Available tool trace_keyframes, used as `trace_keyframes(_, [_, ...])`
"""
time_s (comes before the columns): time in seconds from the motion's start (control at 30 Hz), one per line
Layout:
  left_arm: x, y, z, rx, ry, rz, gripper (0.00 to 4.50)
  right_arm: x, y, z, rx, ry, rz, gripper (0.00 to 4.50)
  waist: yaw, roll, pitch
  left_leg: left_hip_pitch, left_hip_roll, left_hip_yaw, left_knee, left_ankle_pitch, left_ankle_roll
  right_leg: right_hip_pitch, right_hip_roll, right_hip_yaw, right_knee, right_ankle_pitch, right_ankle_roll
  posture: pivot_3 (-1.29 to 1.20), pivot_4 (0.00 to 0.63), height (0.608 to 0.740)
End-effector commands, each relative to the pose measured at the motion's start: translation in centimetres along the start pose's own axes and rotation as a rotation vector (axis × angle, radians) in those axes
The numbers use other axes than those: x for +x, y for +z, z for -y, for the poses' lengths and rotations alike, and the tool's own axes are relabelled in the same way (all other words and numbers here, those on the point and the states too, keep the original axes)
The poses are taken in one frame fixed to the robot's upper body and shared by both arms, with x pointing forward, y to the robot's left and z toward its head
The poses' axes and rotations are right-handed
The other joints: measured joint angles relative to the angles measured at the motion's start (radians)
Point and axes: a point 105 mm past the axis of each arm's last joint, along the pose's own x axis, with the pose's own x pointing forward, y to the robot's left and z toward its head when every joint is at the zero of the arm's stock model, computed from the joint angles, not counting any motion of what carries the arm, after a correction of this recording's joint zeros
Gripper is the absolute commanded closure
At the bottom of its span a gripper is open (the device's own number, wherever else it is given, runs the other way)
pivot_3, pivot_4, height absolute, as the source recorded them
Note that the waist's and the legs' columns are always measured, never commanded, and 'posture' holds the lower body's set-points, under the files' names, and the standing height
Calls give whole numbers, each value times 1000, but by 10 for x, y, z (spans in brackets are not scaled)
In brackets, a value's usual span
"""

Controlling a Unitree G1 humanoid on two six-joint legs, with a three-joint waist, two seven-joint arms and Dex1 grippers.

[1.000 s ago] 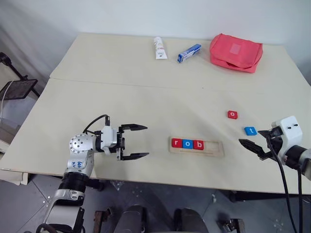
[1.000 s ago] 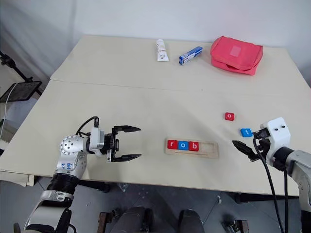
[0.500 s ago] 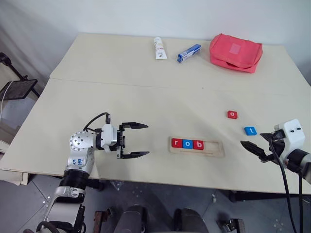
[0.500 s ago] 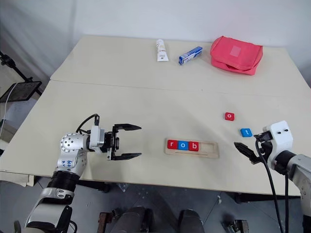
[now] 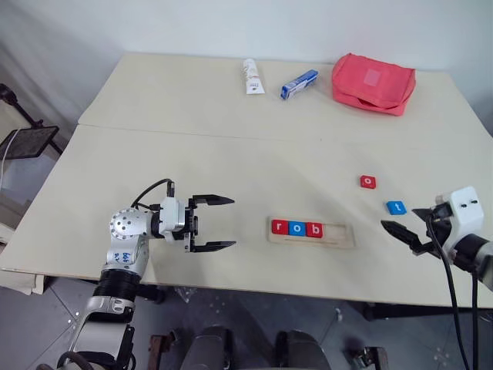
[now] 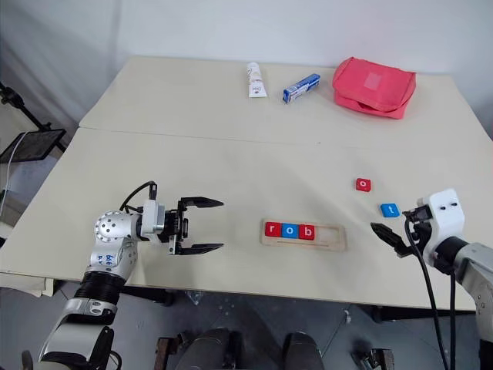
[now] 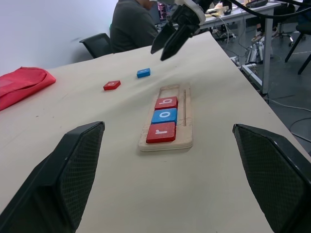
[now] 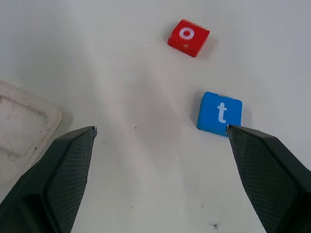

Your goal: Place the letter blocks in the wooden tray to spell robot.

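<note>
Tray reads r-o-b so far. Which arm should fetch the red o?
Right. The right gripper is open beside the blue t, with the red o just beyond. The left gripper hovers on the wooden tray's left side.

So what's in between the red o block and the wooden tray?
Nothing, just bare table. In the left eye view, the red o block lies apart from the wooden tray, with only tabletop between them. The blue t block sits off to the side.

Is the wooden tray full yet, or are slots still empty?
Partly filled. The wooden tray holds r, o and b at its left end; the right part is bare.
</note>
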Motion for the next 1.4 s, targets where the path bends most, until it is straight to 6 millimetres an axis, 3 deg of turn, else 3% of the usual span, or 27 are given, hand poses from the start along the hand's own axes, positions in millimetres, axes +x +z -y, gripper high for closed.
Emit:
trace_keyframes(0.03, [-2,3,-1,17,9,8,0,13,24,1,-13,-25,91,47,-4,0,0,0,0,1,0,0,0,0,0,0,0,0,0,0,150,740])
trace_keyframes(0.37, [1,4,5,14,24,18,0,83,43,16,23,-125,88,47,-24,0,0,0,0,0,0,0,0,-1,-1,0,1,0,0,0,150,740])
trace_keyframes(0.67, [-2,5,12,13,60,8,0,125,42,30,11,-207,28,47,-26,0,0,0,0,0,-1,0,0,-1,0,-1,2,0,0,0,150,740])
trace_keyframes(0.9, [-5,6,16,10,83,-1,0,134,39,33,33,-230,9,47,-28,0,0,-1,0,-1,-1,0,0,-1,0,-1,2,0,0,0,150,740])
trace_keyframes(1.13, [-4,6,16,7,90,-3,0,131,38,28,68,-250,20,47,-30,0,0,-1,0,-1,-1,0,0,-1,0,-1,2,0,0,0,150,740])
trace_keyframes(1.4, [0,6,13,11,83,5,0,122,20,12,140,-284,-4,47,-26,0,0,0,0,-1,-1,0,0,-1,0,0,2,0,0,0,150,740])
